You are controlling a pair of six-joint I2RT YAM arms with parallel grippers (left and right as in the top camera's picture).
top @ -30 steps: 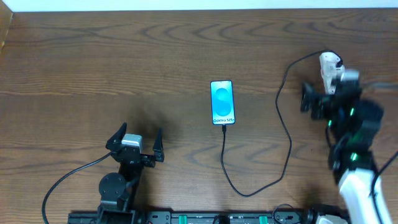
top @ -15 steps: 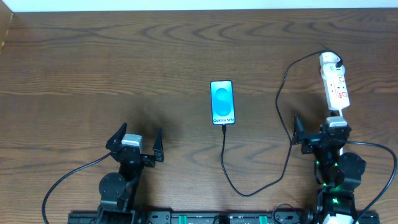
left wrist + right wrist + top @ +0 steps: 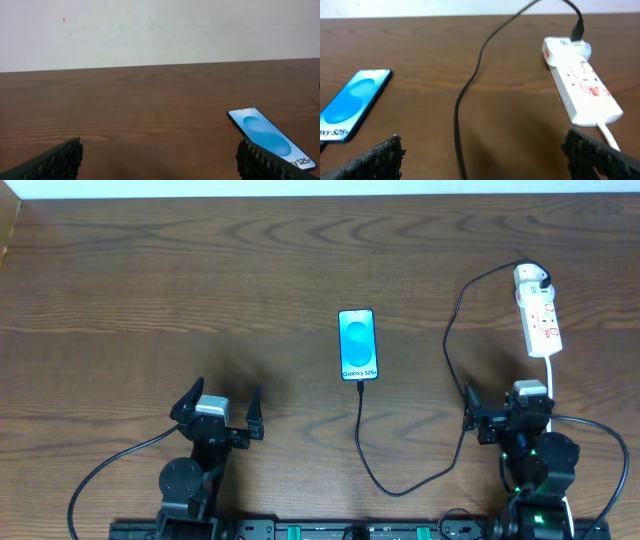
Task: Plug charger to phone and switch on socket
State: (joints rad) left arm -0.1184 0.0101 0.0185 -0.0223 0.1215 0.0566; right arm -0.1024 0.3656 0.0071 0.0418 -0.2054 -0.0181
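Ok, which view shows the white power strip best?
Right wrist: the white elongated power strip sits close and large, with its red switch marks visible. Overhead shows it whole but small, at the table's far right; left wrist misses it.

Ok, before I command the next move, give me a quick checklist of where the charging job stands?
1. Tip of charger cable meets the near edge of the phone: ok.
2. The white adapter sits in the far end of the socket: ok.
3. Socket switched on: cannot tell.
4. The left gripper is open and empty: ok.
5. The right gripper is open, empty and apart from the socket: ok.
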